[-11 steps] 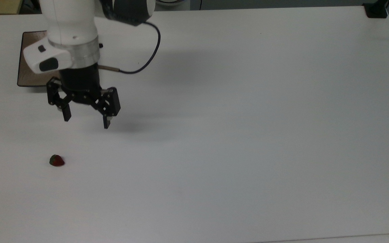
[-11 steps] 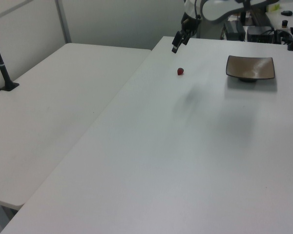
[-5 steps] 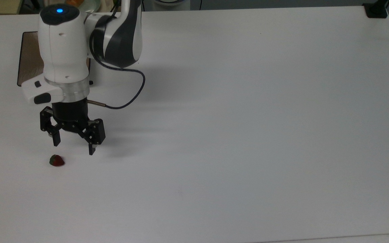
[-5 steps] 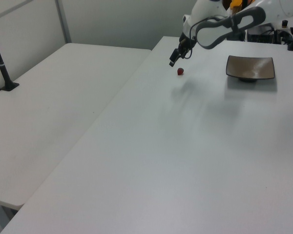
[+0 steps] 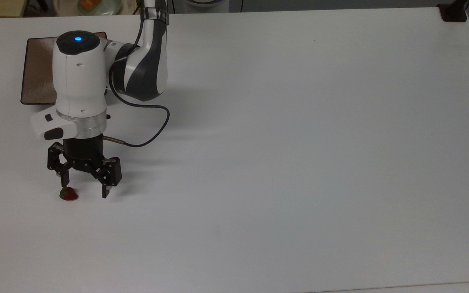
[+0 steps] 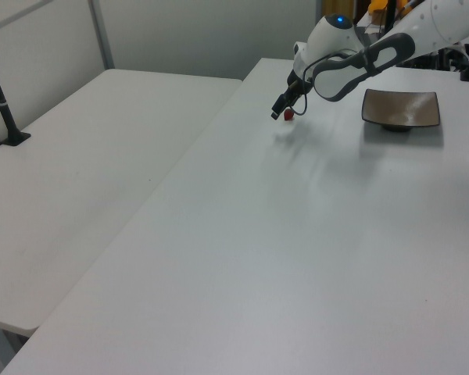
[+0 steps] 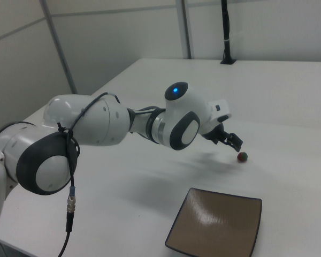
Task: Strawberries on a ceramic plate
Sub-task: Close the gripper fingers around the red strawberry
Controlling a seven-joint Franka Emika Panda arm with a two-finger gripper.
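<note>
**Pincer spread low beside the strawberry**

Nearest the bottom of the top view, the strawberry (image 5: 68, 194) lies alone on the white table (image 5: 299, 162), a small dark red fruit with its green cap turned toward the top view's left. Nothing grips it. Just above it in the top view, the pincer (image 5: 84, 190) hangs low over the table with its two fingers spread wide and nothing between them. One fingertip (image 5: 65, 180) sits just beside the fruit, the other (image 5: 105, 193) stands off toward the top view's right, so the fruit lies off the midpoint of the gap. My judgement is that this is the approach to a grasp: the wide opening gives a small, roundish target room, and the pincer likely needs a small shift toward the top view's left before closing. In the right view the strawberry (image 7: 242, 156) sits just past the finger ends.

Farther back, partly behind the white arm (image 5: 80, 77), sits the ceramic plate (image 5: 39, 73), square, glossy brown, empty, well apart from the fruit. Its upturned rim should keep the fruit from rolling off once set down.
</note>
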